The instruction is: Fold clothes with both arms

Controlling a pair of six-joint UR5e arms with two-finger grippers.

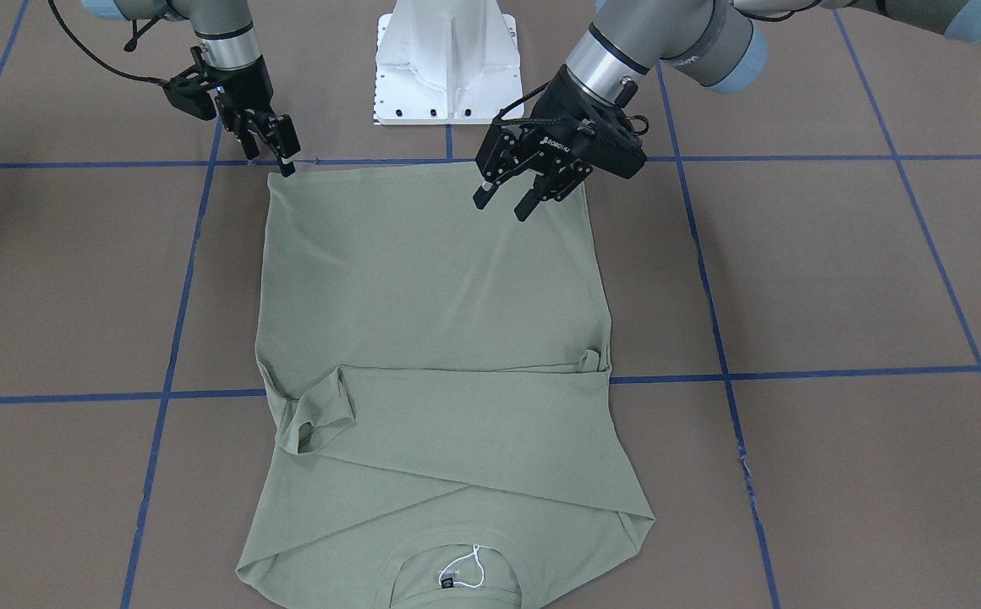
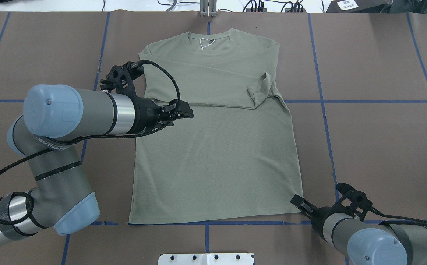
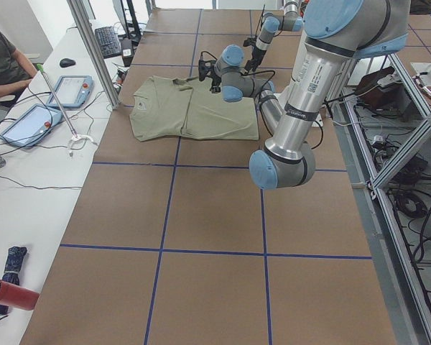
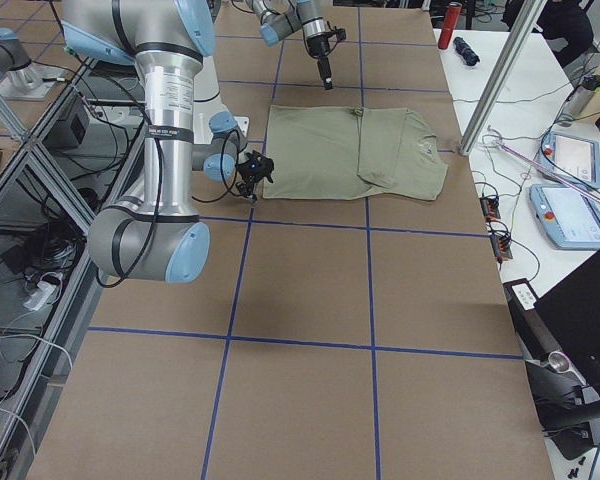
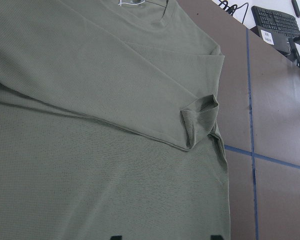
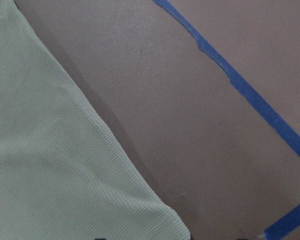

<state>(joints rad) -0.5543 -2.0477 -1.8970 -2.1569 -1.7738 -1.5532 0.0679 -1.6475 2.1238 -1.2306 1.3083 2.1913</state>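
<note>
Shows a sage-green shirt [image 2: 217, 147] spread flat on the brown table [image 2: 383, 147], collar toward the far edge, hem toward the white pedestal [image 1: 448, 59], both sleeves folded across the chest. Shows the left gripper [image 1: 503, 205] poised above the hem end of the shirt, jaws part open, holding nothing. Shows the right gripper [image 1: 287, 162] low at the hem corner on its own side, tip at the cloth's edge beside a blue tape line [image 1: 710, 158]; its jaws stand open, not closed on the fabric.
</note>
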